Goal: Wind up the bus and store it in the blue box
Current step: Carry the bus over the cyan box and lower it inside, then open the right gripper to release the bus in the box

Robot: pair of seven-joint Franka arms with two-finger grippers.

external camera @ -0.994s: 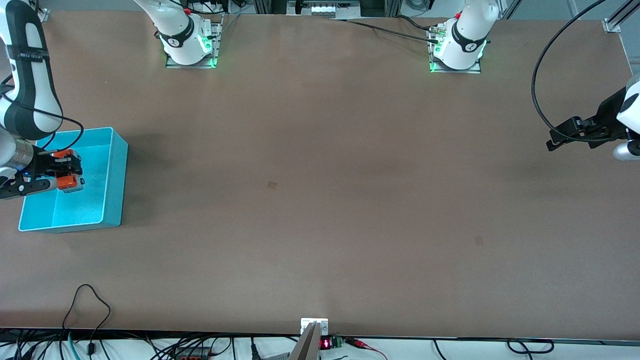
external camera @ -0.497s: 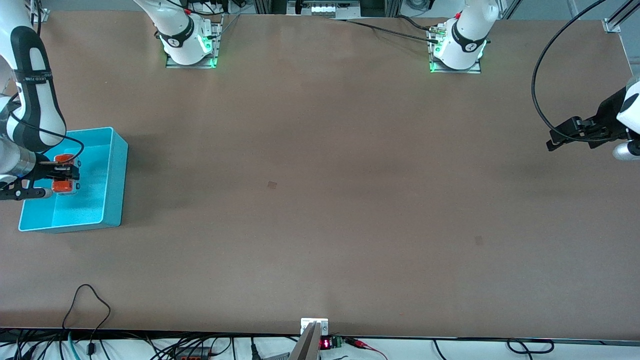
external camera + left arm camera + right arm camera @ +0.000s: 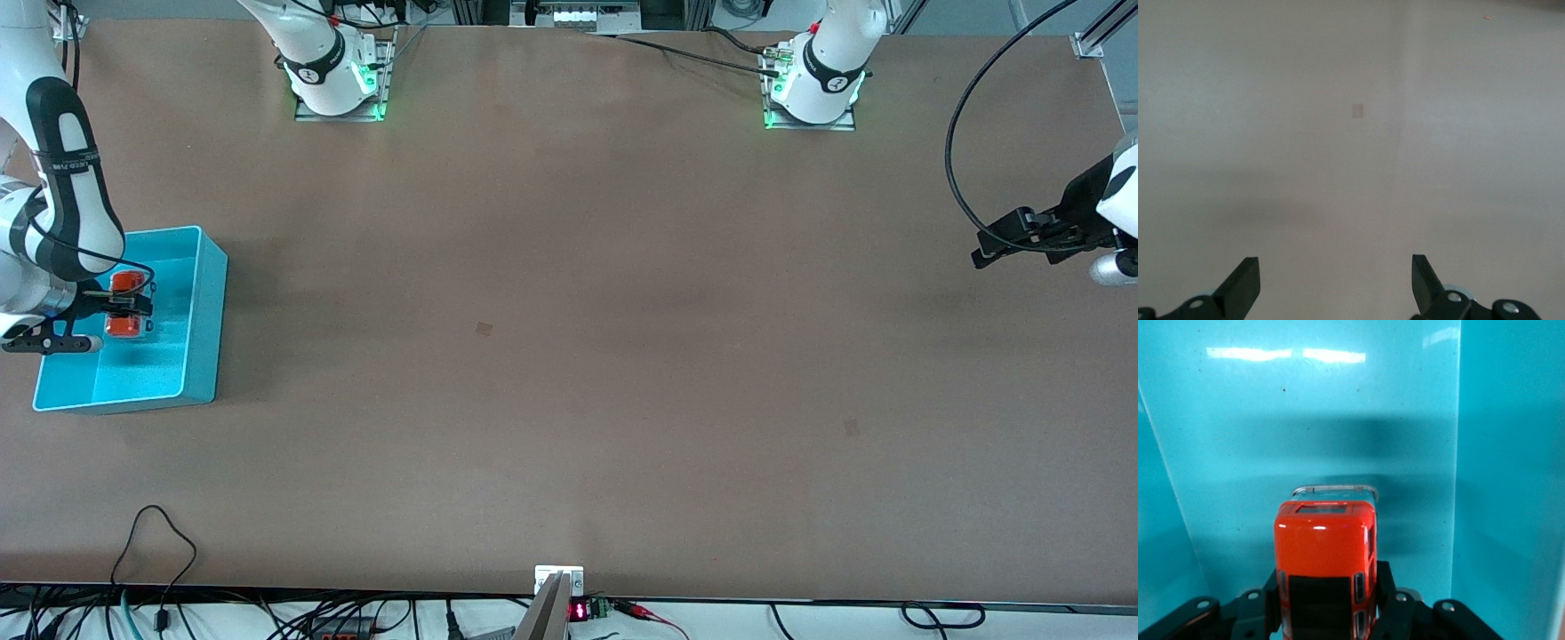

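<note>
The blue box [image 3: 200, 293] stands at the right arm's end of the table. My right gripper [image 3: 127, 305] is inside it, shut on the small orange bus [image 3: 125, 325]. In the right wrist view the bus [image 3: 1325, 547] sits between the two fingers, with the box's floor and walls [image 3: 1498, 487] all around it. I cannot tell whether the bus touches the floor. My left gripper [image 3: 985, 251] waits open and empty above the table at the left arm's end. In the left wrist view its fingertips [image 3: 1245, 283] stand wide apart over bare table.
A black cable [image 3: 160, 533] loops onto the table edge nearest the front camera. The arm bases [image 3: 338, 84] stand along the edge farthest from the front camera. A small mark [image 3: 484, 329] lies mid-table.
My right gripper has come down into the blue box with the bus, shifting slightly toward the arm bases. The left arm has not moved.
</note>
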